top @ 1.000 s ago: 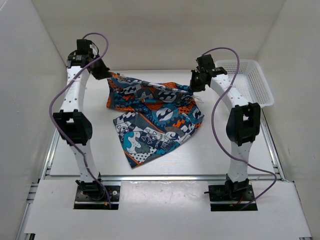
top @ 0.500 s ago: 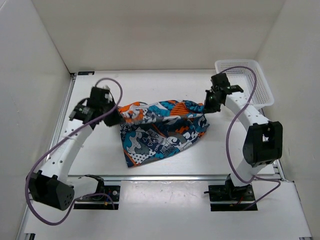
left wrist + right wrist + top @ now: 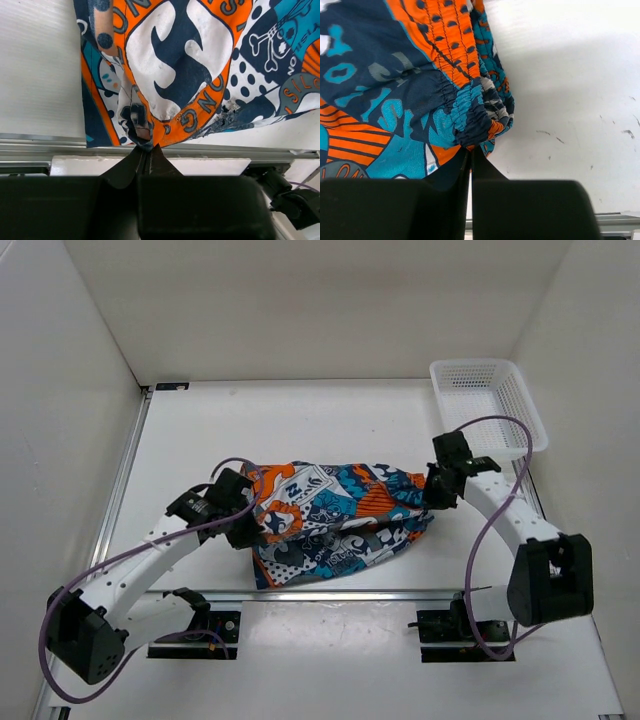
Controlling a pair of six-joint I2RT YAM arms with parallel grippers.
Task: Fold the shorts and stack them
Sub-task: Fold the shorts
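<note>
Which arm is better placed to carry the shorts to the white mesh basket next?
Right, likely: the right pincer, shut on the patchwork-print fabric shorts, is nearer the white plastic mesh basket than the left pincer.

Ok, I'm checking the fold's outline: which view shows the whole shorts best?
The top external view: it alone shows the whole shorts, edge to edge. The left wrist view shows only part of the printed fabric, pinched at the fingertips; the right wrist view, only a gathered elastic edge and the printed fabric beside it.
</note>
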